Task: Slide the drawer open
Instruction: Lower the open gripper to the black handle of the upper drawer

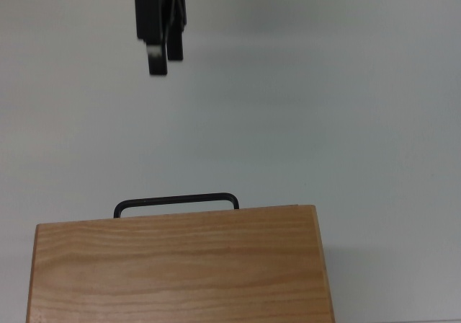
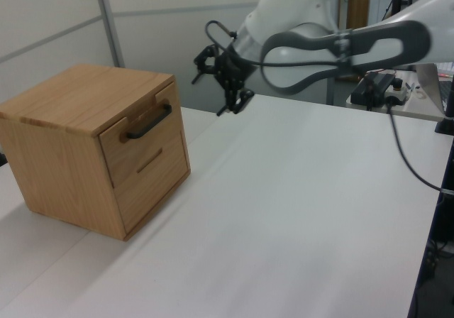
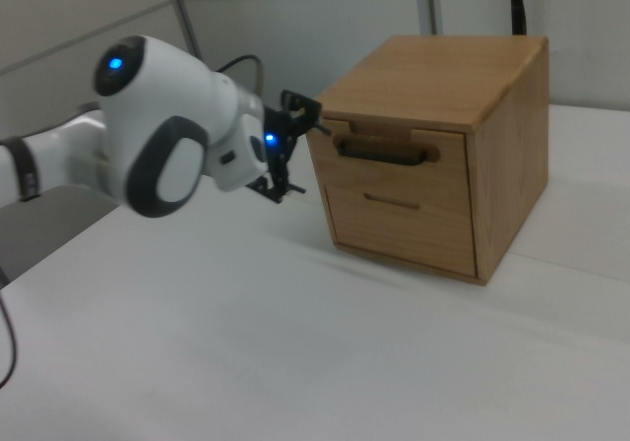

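The drawer (image 2: 139,139) is the upper one in a light-wood cabinet, with a black bar handle (image 2: 149,121). Its front sits about level with the cabinet face. In the right view the drawer (image 3: 448,156) and handle (image 3: 386,150) face the arm. The top view shows only the handle (image 1: 176,199) jutting from under the cabinet's top slab (image 1: 180,265). My gripper (image 2: 208,96) hangs open and empty above the table, in front of the handle and well apart from it. It shows at the top view's upper left (image 1: 166,63) and just left of the cabinet in the right view (image 3: 305,157).
Below the drawer is a second drawer front with a thin slot pull (image 2: 149,164). The white table (image 2: 298,211) spreads wide in front of the cabinet. Behind its far edge stand a laptop and cables (image 2: 383,87). A wall panel rises behind the cabinet.
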Motion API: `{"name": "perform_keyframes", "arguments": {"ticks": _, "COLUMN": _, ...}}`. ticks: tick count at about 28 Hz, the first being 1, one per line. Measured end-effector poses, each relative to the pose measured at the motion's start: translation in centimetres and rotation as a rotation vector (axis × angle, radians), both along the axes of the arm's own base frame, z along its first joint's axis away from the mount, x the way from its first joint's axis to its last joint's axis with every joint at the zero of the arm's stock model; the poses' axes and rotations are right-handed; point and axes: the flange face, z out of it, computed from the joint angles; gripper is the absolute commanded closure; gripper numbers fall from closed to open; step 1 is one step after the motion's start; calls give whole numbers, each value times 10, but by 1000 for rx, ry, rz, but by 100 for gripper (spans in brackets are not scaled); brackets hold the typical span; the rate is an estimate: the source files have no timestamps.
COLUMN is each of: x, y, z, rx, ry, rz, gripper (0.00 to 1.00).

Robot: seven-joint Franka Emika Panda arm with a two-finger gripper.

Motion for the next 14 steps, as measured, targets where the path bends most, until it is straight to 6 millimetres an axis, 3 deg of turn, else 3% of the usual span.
{"name": "perform_keyframes", "arguments": {"ticks": 7, "x": 54, "y": -2, "z": -26, "rx": -3, "ry": -53, "rz": 13, "gripper": 0}}
{"name": "perform_keyframes", "arguments": {"ticks": 14, "x": 88, "y": 2, "z": -55, "rx": -27, "ry": -80, "rz": 53, "gripper": 0}}
